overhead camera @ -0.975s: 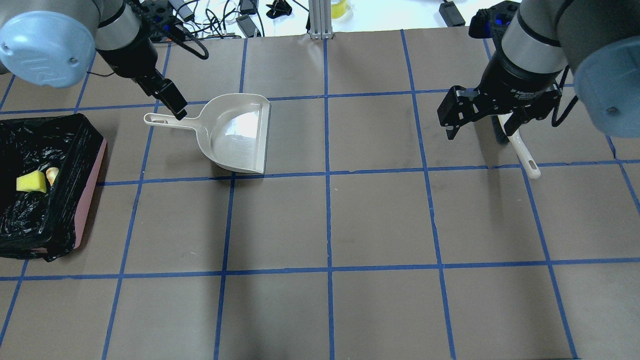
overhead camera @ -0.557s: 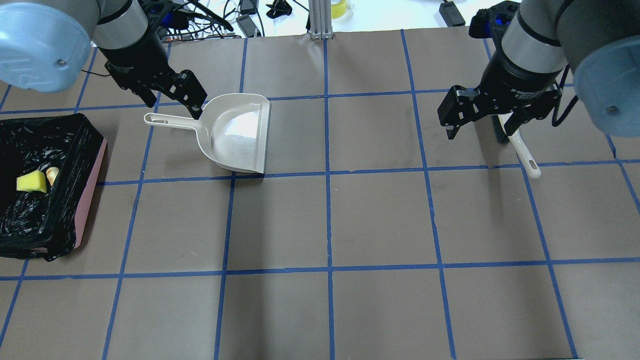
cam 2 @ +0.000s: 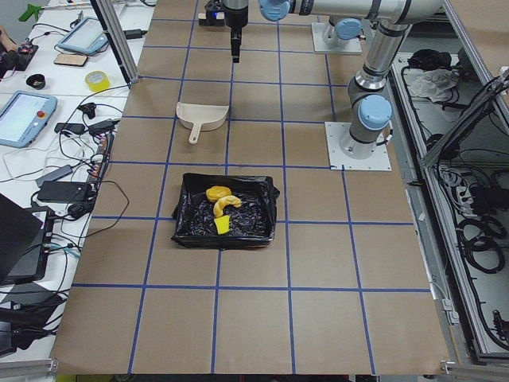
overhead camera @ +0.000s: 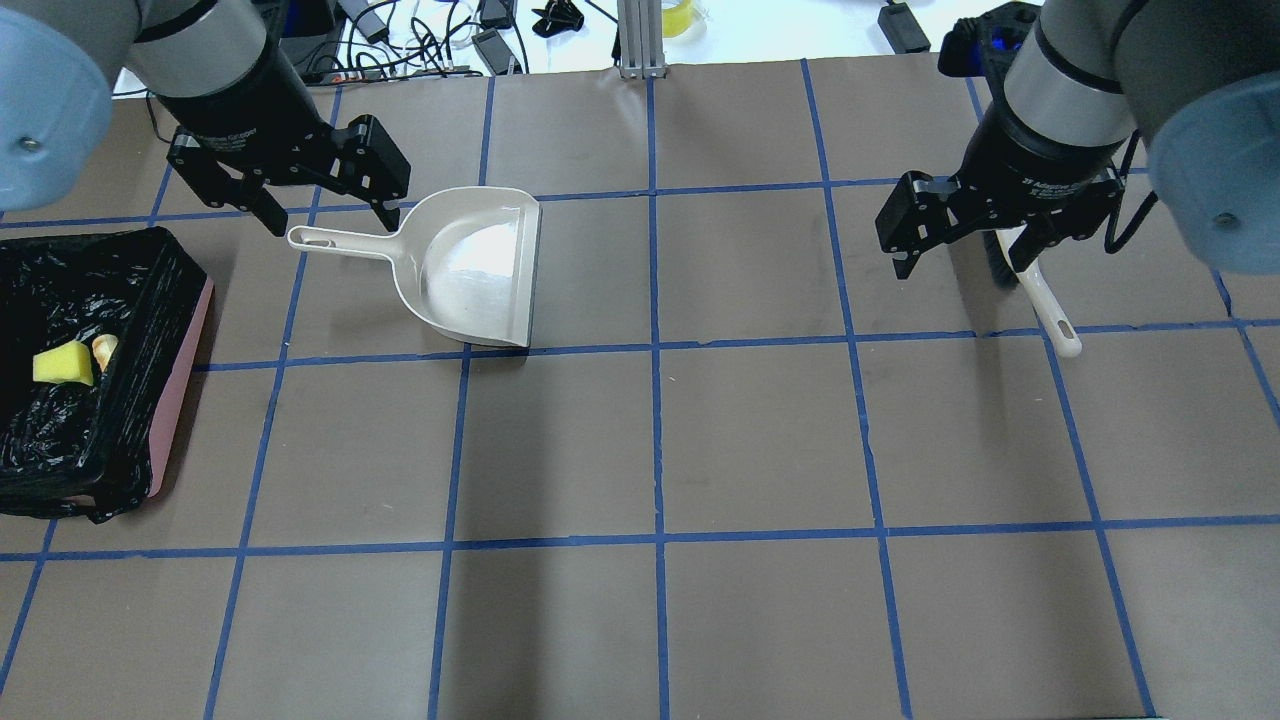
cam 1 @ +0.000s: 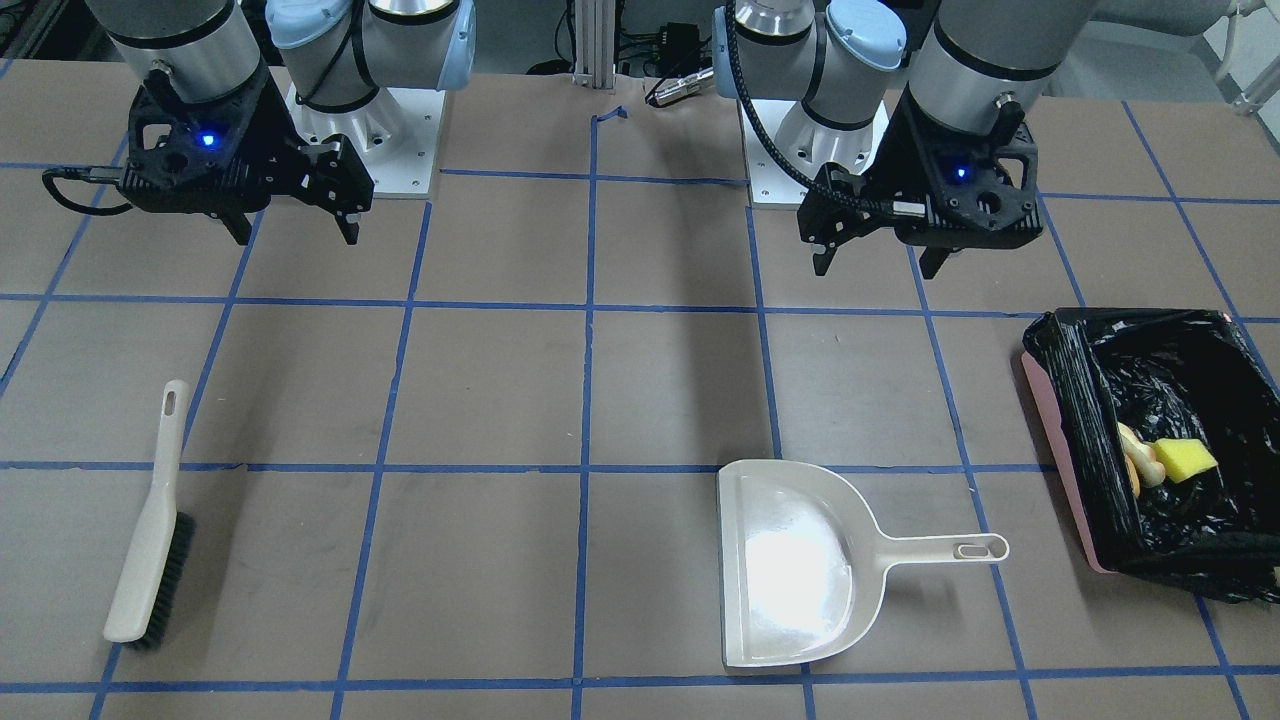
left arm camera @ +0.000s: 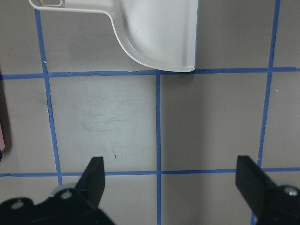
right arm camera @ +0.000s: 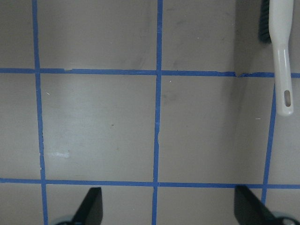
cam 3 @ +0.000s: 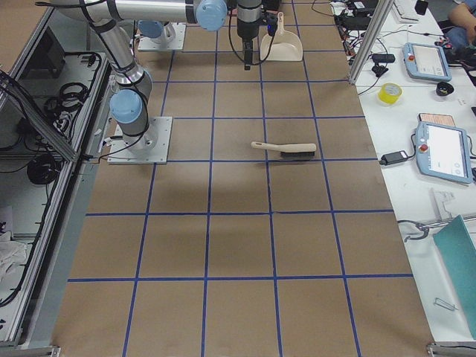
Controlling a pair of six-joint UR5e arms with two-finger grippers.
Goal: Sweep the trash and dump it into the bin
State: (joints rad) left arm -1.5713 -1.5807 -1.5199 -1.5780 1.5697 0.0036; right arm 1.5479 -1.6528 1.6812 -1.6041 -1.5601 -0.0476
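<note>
The left gripper (overhead camera: 330, 215) and right gripper (overhead camera: 960, 255) hang spread wide and empty toward the worktop's far edge. The bin (overhead camera: 185, 360) sits at the left edge. The dustpan (overhead camera: 480, 270) lies far-left and the brush (cam 1: 150, 540) far-right. The bin holds a sponge chunk (overhead camera: 62, 363), a tan piece (overhead camera: 104, 348) and, seemingly, a golden lump (cam 2: 213, 192).

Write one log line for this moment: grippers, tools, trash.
left gripper open, empty | right gripper open, empty | dustpan empty on table | brush on table | trash in bin
</note>
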